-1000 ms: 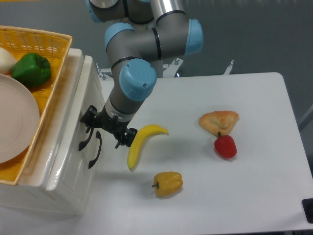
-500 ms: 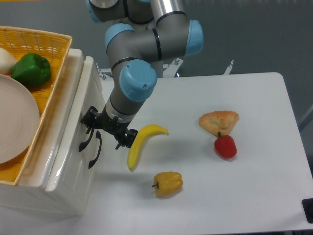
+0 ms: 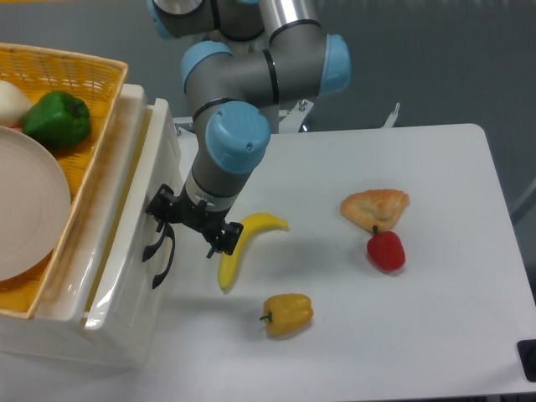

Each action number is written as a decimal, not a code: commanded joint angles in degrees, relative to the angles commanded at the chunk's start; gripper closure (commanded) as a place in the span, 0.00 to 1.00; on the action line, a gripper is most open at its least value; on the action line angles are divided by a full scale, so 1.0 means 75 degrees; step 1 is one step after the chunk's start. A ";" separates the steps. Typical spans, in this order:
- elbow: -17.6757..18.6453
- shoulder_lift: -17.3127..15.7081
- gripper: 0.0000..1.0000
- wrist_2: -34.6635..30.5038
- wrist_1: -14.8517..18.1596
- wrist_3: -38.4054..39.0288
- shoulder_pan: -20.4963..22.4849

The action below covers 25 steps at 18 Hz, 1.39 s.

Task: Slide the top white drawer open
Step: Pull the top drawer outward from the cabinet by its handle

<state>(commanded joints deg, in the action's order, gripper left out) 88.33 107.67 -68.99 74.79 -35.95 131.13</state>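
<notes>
The top white drawer [image 3: 134, 197] is the uppermost part of the white cabinet at the left, and it stands pulled out a little to the right. A narrow gap shows behind its front. Its curved black handle [image 3: 152, 249] sits just under my gripper [image 3: 164, 221], whose black fingers are open at the handle's upper end. The lower drawer's black handle [image 3: 166, 263] lies just right of it, free.
A yellow wicker basket [image 3: 94, 74] on the cabinet holds a green pepper [image 3: 57, 119] and a white plate [image 3: 29, 209]. On the white table lie a banana [image 3: 244, 241] close to my wrist, a yellow pepper [image 3: 287, 312], a red pepper [image 3: 386, 250] and a pastry [image 3: 375, 207].
My gripper has moved slightly right and down with the handle, and the top drawer's front has slid out to the right. The basket on top shifted a little right too.
</notes>
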 joint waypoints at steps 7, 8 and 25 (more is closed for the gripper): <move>-0.0012 -0.0023 0.00 -0.0035 0.0000 0.0000 0.0199; -0.0023 -0.0035 0.00 -0.0035 0.0000 0.0000 0.0246; -0.0105 0.0000 0.00 -0.0211 0.0012 -0.0012 0.0691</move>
<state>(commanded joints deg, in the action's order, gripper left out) 87.54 107.67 -70.58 74.88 -36.04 136.31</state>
